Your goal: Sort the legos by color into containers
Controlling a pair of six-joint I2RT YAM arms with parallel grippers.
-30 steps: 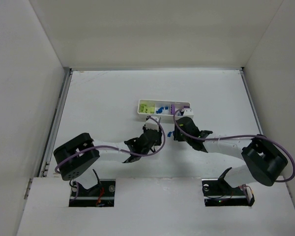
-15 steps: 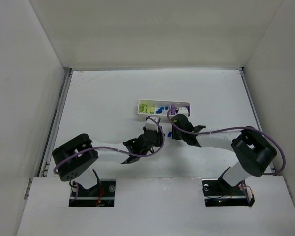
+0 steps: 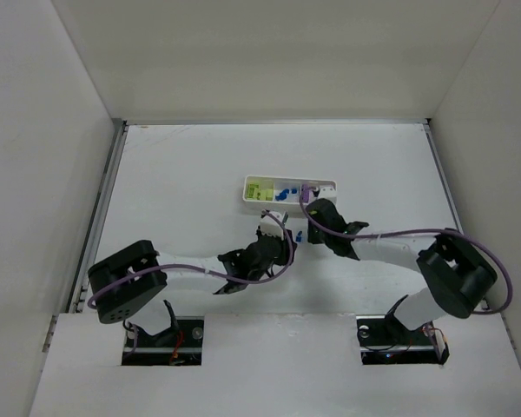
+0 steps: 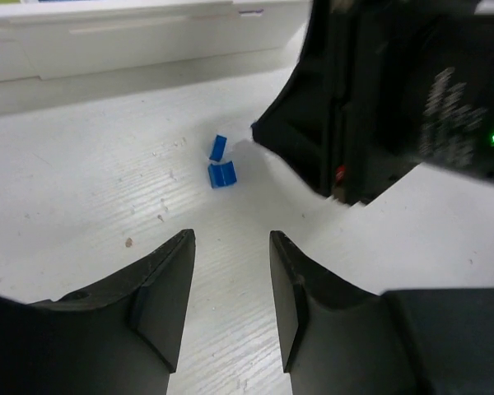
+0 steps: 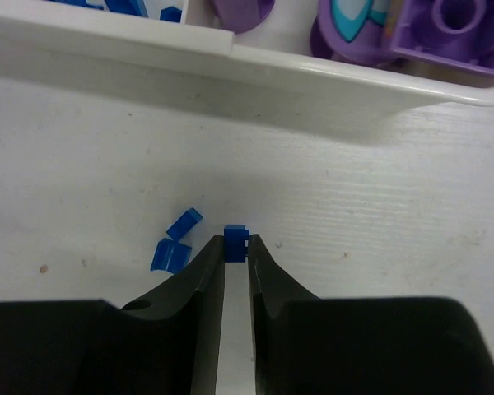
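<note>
1. The right gripper [image 5: 235,257] is pressed almost together, and a tiny blue brick [image 5: 235,243] is pinched at the very tips of its fingers.
2. The pinched brick is held low over the table [image 5: 412,222], just short of the near wall of the white tray [image 5: 329,82].
3. The tray's long axis is laid across the gripper's heading, so its compartments are ranged side by side in front of it, not one behind another.
4. Purple pieces [image 5: 445,33] are seen in the compartment ahead and to the right, and blue pieces [image 5: 171,14] in the one ahead and to the left. The coming move is therefore judged to be a lift over the wall with a shift to the left.
5. Two loose blue bricks [image 5: 177,240] are seen on the table just left of the right gripper's tips, close to each other.
6. The left gripper [image 4: 229,263] is partly open, with nothing held between its fingers. The two loose bricks lie straight ahead of it, near its tips but apart from them, so the left arm is judged the better placed for them.
</note>
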